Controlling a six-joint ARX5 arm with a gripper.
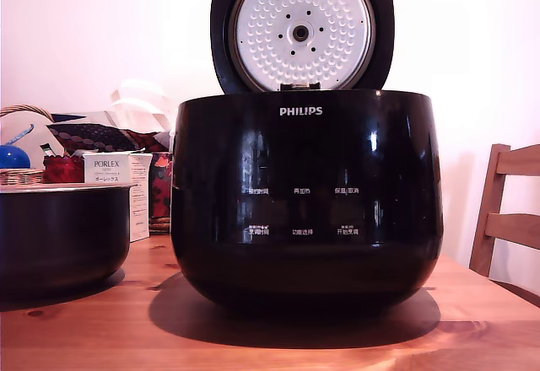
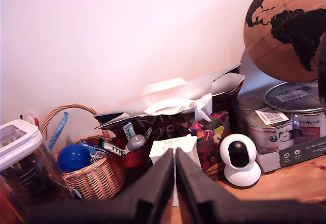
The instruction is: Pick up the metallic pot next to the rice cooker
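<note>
Honestly, nothing's done yet: the metallic pot (image 1: pixel 59 236) sits untouched on the table (image 1: pixel 270 337), left of the rice cooker (image 1: pixel 305 194). The gripper (image 2: pixel 175 183) is pinched closed, empty.

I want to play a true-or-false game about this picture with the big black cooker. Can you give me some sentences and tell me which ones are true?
1. The rice cooker has its lid up. True: the dimpled silver plate inside the lid shows.
2. The metallic pot sits inside the cooker. False: it stands on the wooden table, at the cooker's side on the exterior view's left.
3. The gripper is holding the pot. False: in the wrist view its black fingers are closed together on nothing, pointing at clutter by the wall.
4. A blue ball lies in a wicker basket. True.
5. The white camera is on top of the globe. False: it stands on the table below the globe.
</note>
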